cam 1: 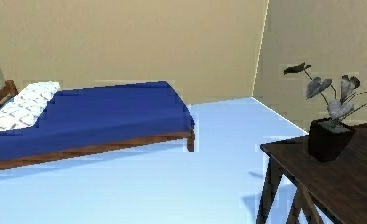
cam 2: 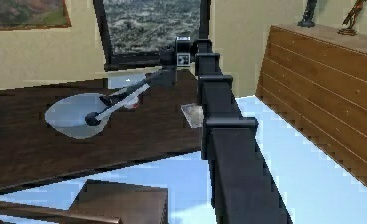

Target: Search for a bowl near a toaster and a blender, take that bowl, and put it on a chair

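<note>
No bowl, toaster or blender can be made out. The arm (cam 2: 226, 140) rises as a dark square bar to two white marked squares (cam 2: 191, 48) in front of a window. Left of them the gripper (cam 2: 126, 100) slants down and left, in line with a pale grey-blue oval thing (cam 2: 66, 112) lying flat on a dark wooden table (cam 2: 51, 150). I cannot tell whether the gripper holds anything. A wooden chair (cam 2: 116, 200) stands at the table's near edge, at the arm side view's bottom left.
A bed (cam 1: 101, 115) with a blue cover and white pillow stands against the far wall, pale blue floor before it. A potted plant (cam 1: 333, 115) sits on a dark table (cam 1: 326, 175). A wooden dresser (cam 2: 321, 85) bears statuettes. A small clear thing (cam 2: 191, 116) lies beside the arm.
</note>
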{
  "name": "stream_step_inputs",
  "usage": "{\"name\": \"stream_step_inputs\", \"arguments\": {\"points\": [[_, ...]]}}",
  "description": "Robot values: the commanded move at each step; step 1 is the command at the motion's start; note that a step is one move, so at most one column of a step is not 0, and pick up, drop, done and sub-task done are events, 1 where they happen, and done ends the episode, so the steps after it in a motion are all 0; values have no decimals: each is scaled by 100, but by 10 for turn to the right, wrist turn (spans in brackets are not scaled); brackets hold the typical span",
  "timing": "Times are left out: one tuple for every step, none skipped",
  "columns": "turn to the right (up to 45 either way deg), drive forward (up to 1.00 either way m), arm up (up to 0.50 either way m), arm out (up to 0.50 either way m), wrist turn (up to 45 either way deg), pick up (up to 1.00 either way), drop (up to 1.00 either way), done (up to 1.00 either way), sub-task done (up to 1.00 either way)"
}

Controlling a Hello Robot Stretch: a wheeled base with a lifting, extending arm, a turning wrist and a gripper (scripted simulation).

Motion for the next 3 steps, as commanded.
{"name": "stream_step_inputs", "arguments": {"points": [[0, 0, -50, 0, 0, 0, 0, 0, 0], [0, 0, 0, 0, 0, 0, 100, 0, 0], [0, 0, 0, -10, 0, 0, 0, 0, 0]]}}
